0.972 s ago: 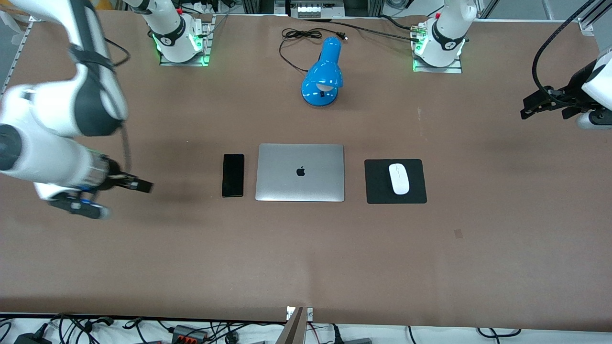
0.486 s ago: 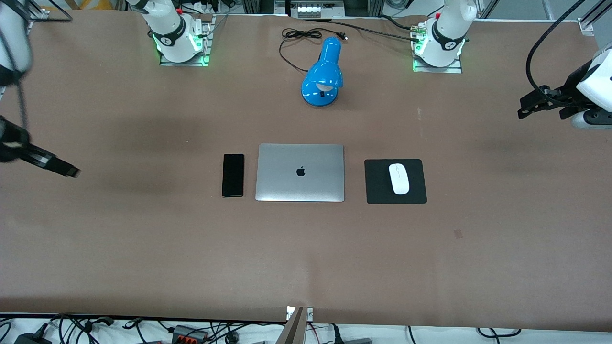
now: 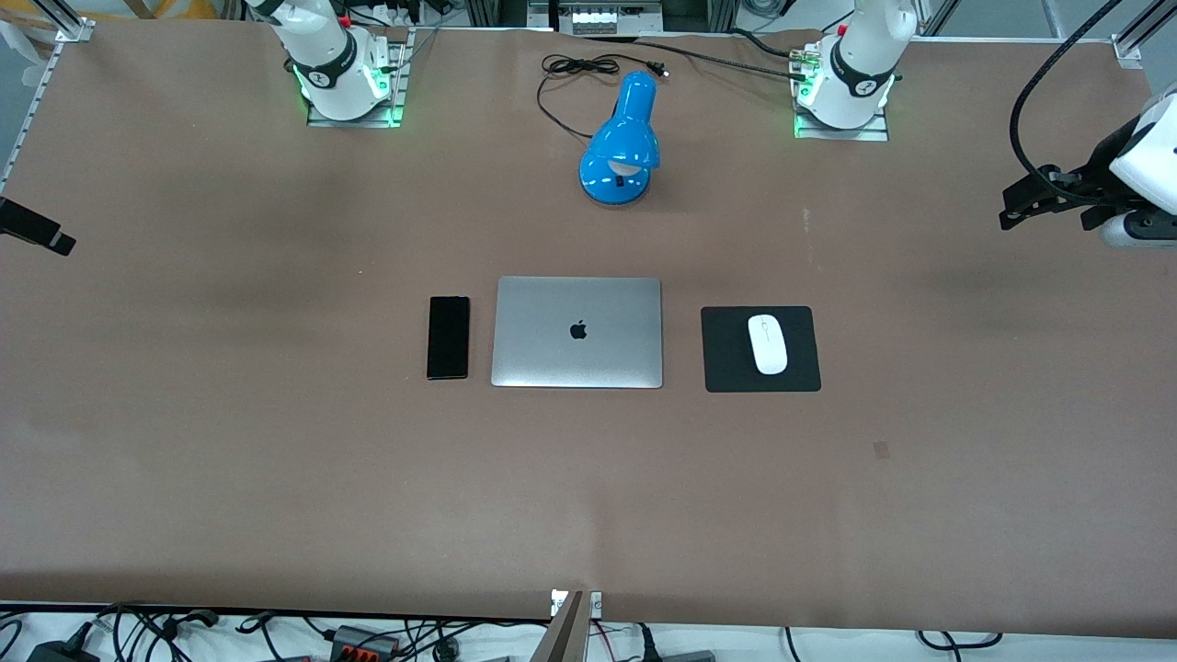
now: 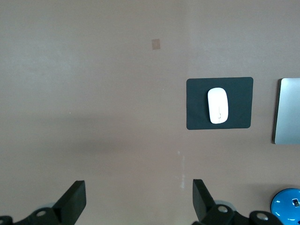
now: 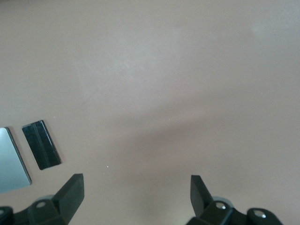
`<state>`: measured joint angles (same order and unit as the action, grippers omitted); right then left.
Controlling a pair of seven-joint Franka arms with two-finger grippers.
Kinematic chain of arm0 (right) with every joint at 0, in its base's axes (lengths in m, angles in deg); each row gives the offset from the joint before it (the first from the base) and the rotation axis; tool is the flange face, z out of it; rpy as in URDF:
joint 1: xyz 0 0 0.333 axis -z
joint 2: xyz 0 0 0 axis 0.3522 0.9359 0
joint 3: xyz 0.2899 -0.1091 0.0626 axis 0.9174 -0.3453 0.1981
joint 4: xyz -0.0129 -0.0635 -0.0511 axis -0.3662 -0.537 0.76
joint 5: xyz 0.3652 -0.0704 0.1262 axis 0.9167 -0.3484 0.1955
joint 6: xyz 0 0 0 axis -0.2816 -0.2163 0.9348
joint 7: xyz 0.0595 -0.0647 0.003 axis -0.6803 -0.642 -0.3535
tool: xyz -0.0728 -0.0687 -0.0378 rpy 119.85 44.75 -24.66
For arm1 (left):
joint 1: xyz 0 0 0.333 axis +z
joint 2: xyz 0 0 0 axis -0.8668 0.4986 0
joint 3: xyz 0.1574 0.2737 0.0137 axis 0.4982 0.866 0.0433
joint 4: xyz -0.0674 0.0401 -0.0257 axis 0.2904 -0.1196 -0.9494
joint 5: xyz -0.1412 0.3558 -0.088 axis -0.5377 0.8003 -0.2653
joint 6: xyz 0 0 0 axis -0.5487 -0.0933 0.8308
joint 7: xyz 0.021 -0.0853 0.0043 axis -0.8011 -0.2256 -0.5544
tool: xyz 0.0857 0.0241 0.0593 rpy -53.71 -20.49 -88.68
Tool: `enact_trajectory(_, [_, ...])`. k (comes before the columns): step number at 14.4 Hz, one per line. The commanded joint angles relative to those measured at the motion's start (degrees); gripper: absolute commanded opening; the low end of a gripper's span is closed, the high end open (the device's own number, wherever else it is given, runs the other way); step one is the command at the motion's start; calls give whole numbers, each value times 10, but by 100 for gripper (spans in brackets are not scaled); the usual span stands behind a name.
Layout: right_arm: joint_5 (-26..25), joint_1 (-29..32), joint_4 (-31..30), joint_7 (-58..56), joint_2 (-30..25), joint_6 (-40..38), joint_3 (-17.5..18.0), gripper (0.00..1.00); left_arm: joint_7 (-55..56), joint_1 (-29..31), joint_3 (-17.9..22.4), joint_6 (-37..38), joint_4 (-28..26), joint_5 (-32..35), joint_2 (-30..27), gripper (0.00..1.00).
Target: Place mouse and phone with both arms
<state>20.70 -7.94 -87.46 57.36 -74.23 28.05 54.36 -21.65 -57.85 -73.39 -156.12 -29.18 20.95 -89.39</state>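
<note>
The white mouse [image 3: 767,344] lies on a square black mat [image 3: 802,370], beside the closed silver laptop [image 3: 577,332] toward the left arm's end. It also shows in the left wrist view [image 4: 218,105]. The black phone [image 3: 448,336] lies flat on the table beside the laptop toward the right arm's end, and shows in the right wrist view [image 5: 41,144]. My left gripper [image 3: 1016,210] hangs open and empty over bare table at the left arm's end [image 4: 139,197]. My right gripper [image 3: 39,230] is open and empty at the right arm's end [image 5: 136,192], mostly out of the front view.
A blue desk lamp [image 3: 623,142] with a black cord stands farther from the front camera than the laptop, between the two arm bases. A small patch [image 3: 881,449] marks the brown table nearer the camera than the mat.
The right arm has swung away from the phone toward its end of the table and almost out of the front view. The left arm has barely moved.
</note>
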Motion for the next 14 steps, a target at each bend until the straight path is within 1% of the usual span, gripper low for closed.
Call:
enact_trajectory(1, [-6,6,-9,-6,-7,-21,29,100,-10,2,-1,0,-1,13,-6,100])
enact_trajectory(2, [-6,3,-3,-6,-7,-33,32,100,-9,2,-2,0,-1,13,-6,100])
enact_trajectory(4, [-11,-11,-3,-8,-5,-33,36,100,-9,2,-2,1,-1,13,-6,100])
enact_trajectory(7, [-36,-26,-1,-16,-3,-33,37,100,-10,2,-3,1,-1,13,-7,100])
enact_trajectory(8, [-49,-26,0,-51,-2,-31,37,100,-10,2,-3,2,-1,13,-7,100])
enact_trajectory(9, [-51,-24,0,-88,-2,-26,35,100,-10,2,-3,3,-1,13,-7,100])
enact_trajectory(12, [-27,-19,1,-95,0,-26,31,100,-10,3,-2,5,-1,13,-7,100])
enact_trajectory(14, [-25,-17,1,-105,3,-26,30,100,-10,3,1,5,-1,12,-7,100])
